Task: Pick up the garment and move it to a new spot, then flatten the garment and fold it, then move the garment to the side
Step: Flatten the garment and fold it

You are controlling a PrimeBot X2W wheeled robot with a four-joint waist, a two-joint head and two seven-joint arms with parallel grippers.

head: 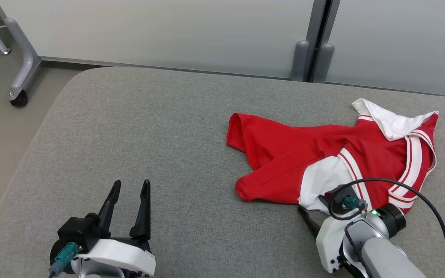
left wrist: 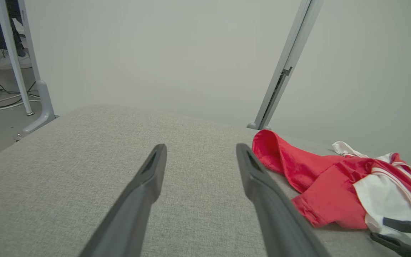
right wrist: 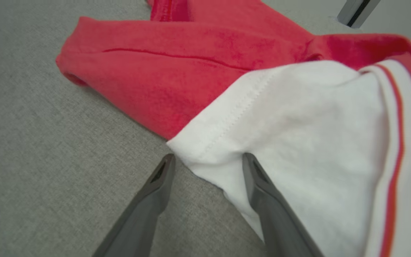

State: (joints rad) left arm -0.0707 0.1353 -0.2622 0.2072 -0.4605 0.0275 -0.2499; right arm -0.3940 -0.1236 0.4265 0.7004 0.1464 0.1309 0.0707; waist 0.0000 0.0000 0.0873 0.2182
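Head view: garment (head: 323,154) crumpled at right of grey cushion (head: 149,127). Not lifted, flattened or folded, so whole task ahead.
Left wrist view: left gripper (left wrist: 201,147) spread wide, empty, above bare cushion.
Right wrist view: right gripper (right wrist: 209,157) wide open — white hem corner between fingers, not pinched.

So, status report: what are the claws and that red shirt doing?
Left gripper open, clear of garment. Right gripper open at its white edge. Garment crumpled, not lifted. Nothing blocking.
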